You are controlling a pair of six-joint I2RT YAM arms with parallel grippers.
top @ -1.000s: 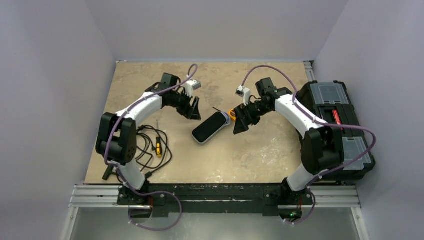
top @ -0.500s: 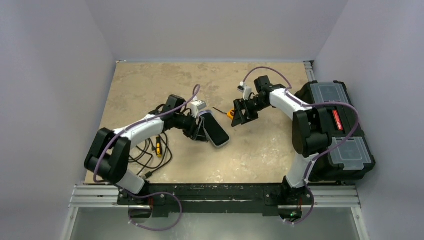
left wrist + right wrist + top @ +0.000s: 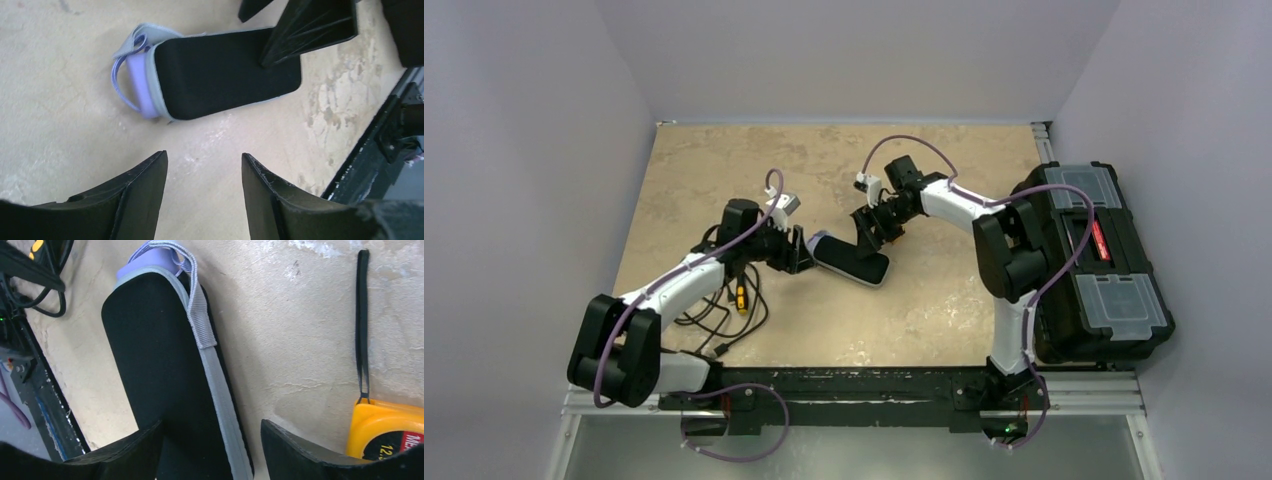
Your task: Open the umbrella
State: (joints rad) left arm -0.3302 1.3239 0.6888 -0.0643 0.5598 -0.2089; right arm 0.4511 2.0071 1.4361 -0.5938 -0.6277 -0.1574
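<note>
Both arms reach inward, hands open and close together.

The left arm (image 3: 674, 285) is bent at the elbow, its forearm running up and to the right, and the left hand (image 3: 799, 250) points rightward with its jaws spread and nothing between them. The right arm (image 3: 1004, 250) stands folded at the elbow, its forearm angled back to the left. The right hand (image 3: 874, 225) tilts downward, jaws wide apart. The two hands face each other, just apart.
</note>
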